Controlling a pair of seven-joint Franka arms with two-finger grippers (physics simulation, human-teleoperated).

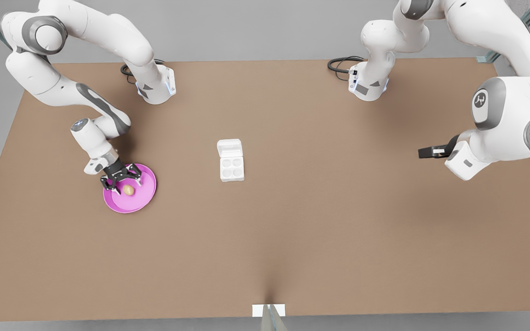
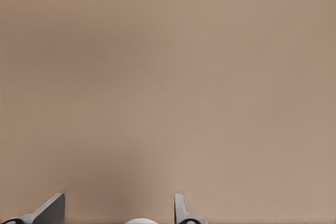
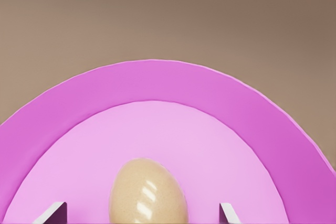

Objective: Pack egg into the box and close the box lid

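The egg [image 3: 148,191] lies on the pink plate [image 1: 145,195] at the front view's left. The right gripper [image 1: 121,178] hangs just over it, fingers [image 3: 52,213] wide on both sides of the egg, not touching yet. I think grabbing the egg comes next: go lower, then squeeze gently. Farther off, the box [image 1: 231,160] sits open mid-desk [image 1: 320,220]. The left gripper [image 2: 118,208] waits over bare desk at the front view's right, fingers apart.

The front view looks steeply down from above the near edge of the flat brown table [image 1: 292,230], taking in both arms. The right wrist view sits close over the round magenta plate [image 3: 173,85] and its tan egg [image 3: 148,192] (also in the front view). The left wrist view faces bare table.
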